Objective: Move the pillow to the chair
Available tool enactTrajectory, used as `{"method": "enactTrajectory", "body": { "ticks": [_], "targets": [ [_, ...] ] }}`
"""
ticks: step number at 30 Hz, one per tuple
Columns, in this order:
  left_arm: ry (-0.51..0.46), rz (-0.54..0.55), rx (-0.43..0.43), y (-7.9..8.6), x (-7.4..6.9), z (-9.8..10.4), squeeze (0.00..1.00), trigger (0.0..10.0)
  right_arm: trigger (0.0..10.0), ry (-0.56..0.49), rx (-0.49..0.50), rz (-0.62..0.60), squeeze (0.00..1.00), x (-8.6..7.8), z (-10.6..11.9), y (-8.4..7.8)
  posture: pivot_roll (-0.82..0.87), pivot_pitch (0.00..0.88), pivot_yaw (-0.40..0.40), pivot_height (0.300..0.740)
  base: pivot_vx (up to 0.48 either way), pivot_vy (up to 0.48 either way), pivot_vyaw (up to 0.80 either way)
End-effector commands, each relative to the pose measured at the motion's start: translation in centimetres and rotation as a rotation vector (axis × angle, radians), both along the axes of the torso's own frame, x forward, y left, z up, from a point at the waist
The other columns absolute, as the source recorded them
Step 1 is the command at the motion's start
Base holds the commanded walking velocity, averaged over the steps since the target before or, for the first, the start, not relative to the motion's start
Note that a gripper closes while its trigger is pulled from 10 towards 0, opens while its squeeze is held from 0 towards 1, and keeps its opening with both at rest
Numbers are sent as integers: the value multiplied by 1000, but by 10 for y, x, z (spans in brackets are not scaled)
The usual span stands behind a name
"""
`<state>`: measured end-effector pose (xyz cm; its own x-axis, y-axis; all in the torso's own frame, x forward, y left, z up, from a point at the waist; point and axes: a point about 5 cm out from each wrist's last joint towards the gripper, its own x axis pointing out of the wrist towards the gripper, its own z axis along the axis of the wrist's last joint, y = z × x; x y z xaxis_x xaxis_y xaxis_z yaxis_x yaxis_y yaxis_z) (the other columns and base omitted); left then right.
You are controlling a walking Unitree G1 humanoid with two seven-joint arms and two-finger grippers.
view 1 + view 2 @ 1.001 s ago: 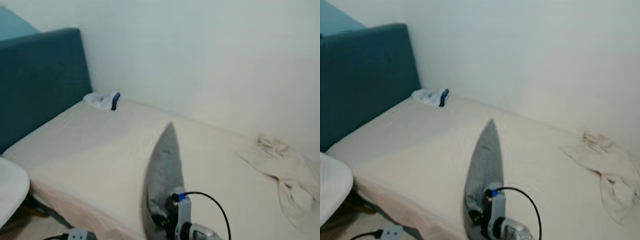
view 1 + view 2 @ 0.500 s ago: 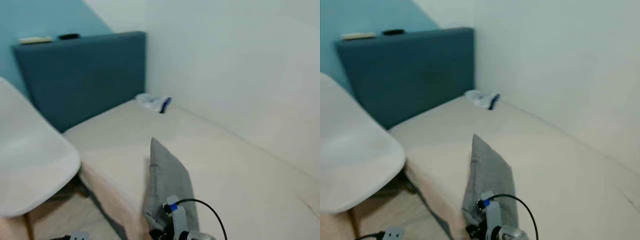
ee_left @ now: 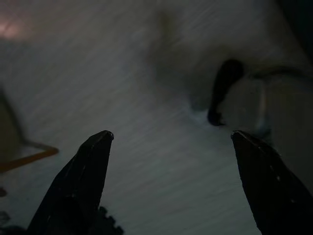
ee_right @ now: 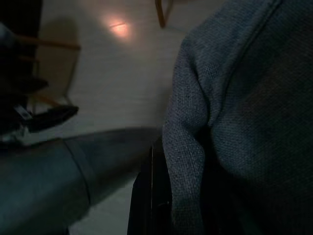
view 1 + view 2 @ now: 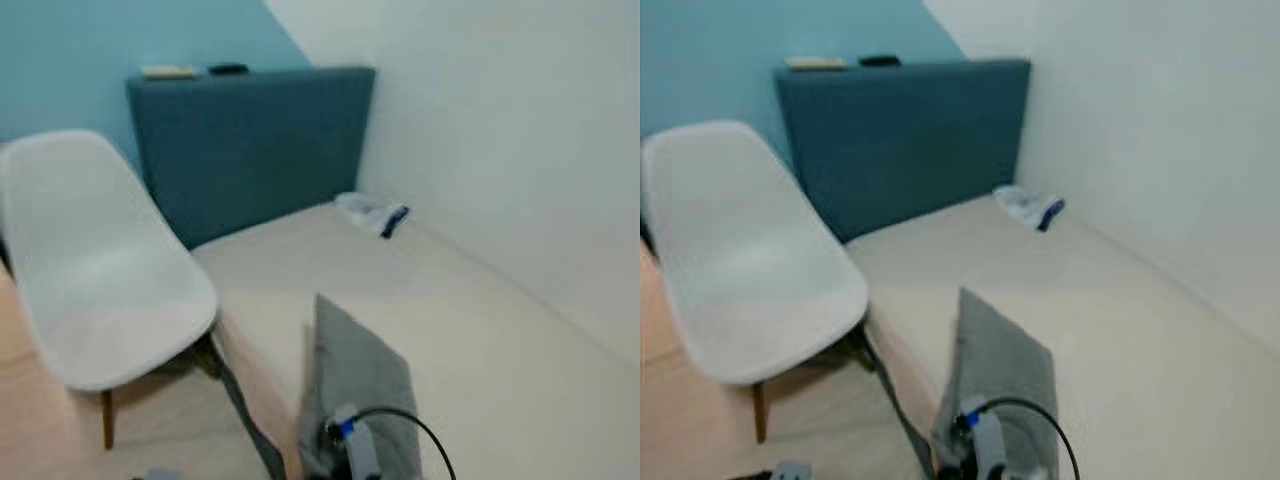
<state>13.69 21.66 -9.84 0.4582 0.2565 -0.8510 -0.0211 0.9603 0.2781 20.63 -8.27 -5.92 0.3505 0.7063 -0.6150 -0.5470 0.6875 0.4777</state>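
Pillow (image 5: 358, 385), grey, stands on edge at the lower centre of the frame, over the bed (image 5: 480, 330) edge, pinched in the right gripper (image 4: 161, 196), whose fingers are closed on its fabric. The white chair (image 5: 100, 270) sits at left. The left gripper (image 3: 171, 161) hangs low, its 2 fingers spread wide, holding nothing.
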Motion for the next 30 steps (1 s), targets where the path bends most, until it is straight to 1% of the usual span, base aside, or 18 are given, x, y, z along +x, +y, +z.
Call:
{"method": "enactTrajectory", "body": {
  "ticks": [1,10,20,24,26,30],
  "targets": [
    [20,2,-17,-3,-6,-3,0,10000,10000,1,26,49,0,-4,0,7,148,0,-94,724,0,0,731],
    [25,-1,-12,-2,-9,-3,0,10000,10000,-14,31,61,0,-3,2,10,150,0,-93,724,0,0,729],
    [21,0,-22,-3,-9,-4,0,10000,10000,11,-6,48,0,-7,-3,5,161,0,-97,724,0,0,731],
    [1,-21,-65,-10,-5,-3,0,10000,10000,42,-35,16,0,-12,-8,-2,164,0,-100,724,0,0,731],
    [-2,-16,-80,-11,-4,-3,0,10000,10000,54,-39,-5,0,-14,-9,-5,164,0,-100,724,0,0,731],
    [-6,8,-146,-15,-5,-4,0,10000,10000,101,-39,-81,0,-21,-15,-17,168,0,-107,724,0,0,730]
  ]
}}
